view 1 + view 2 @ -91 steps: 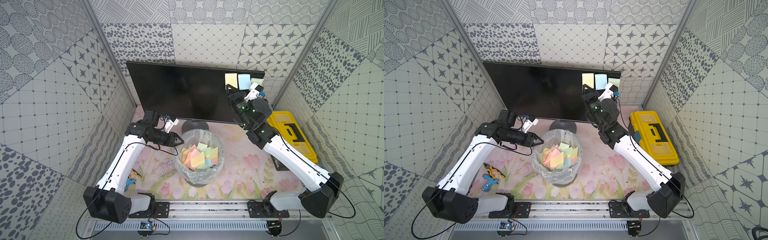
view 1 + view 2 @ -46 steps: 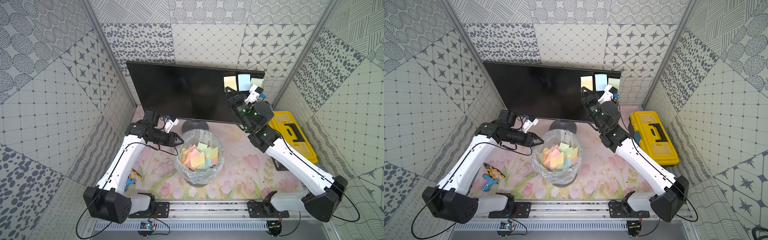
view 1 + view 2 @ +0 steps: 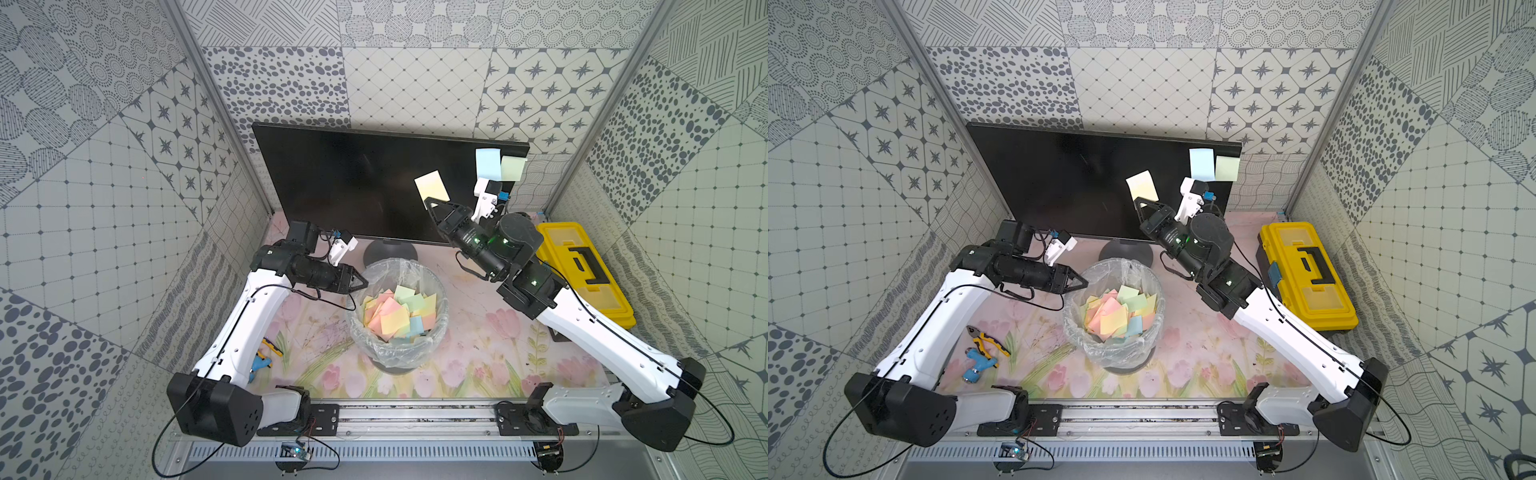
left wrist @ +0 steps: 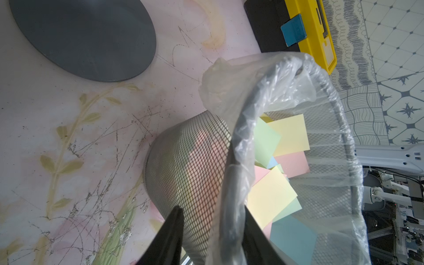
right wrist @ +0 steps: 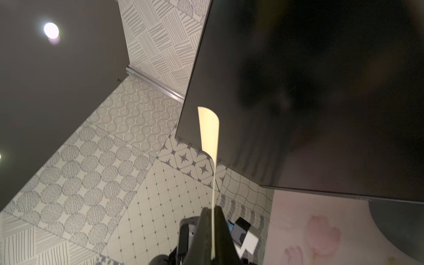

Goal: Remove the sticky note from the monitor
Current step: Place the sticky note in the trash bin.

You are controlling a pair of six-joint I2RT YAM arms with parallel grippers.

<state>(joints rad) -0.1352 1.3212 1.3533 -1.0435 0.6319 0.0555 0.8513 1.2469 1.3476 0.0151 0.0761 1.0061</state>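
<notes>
Grippers are numbering two, and I am reading both as closed on something. The right gripper [image 3: 432, 203] is pinching the lower edge of one yellow sticky note [image 3: 432, 186]. In the right wrist view this paper is standing edge-on out of the shut fingertips [image 5: 221, 214], its far end curling. The left gripper [image 3: 363, 284] is clamping the bag-lined rim of the single wastebasket [image 3: 395, 262]. The left wrist view is showing one of its fingers [image 4: 175, 218] outside the mesh wall and the other inside.

Working outward, the basket is holding a heap of pastel notes, too overlapped for me to count. Two more notes, one blue note [image 3: 487, 163] and one green note [image 3: 513, 168], are sticking side by side at the upper right corner of the monitor [image 3: 353, 183]. One yellow toolbox [image 3: 582, 266] is lying to the right of the right arm. One pair of pliers [image 3: 986, 338] and one small blue object [image 3: 978, 365] that I cannot identify are lying beside the left arm.

Everything is resting on a pink floral mat [image 3: 478, 340], and grey-and-white patterned panels are closing in the back and both sides.

The one monitor is standing upright at the back, its round grey base [image 3: 389, 252] just behind the basket. The held note is hanging in front of the screen's right half, below and left of the two stuck notes. Whether it is touching the glass I cannot tell.
</notes>
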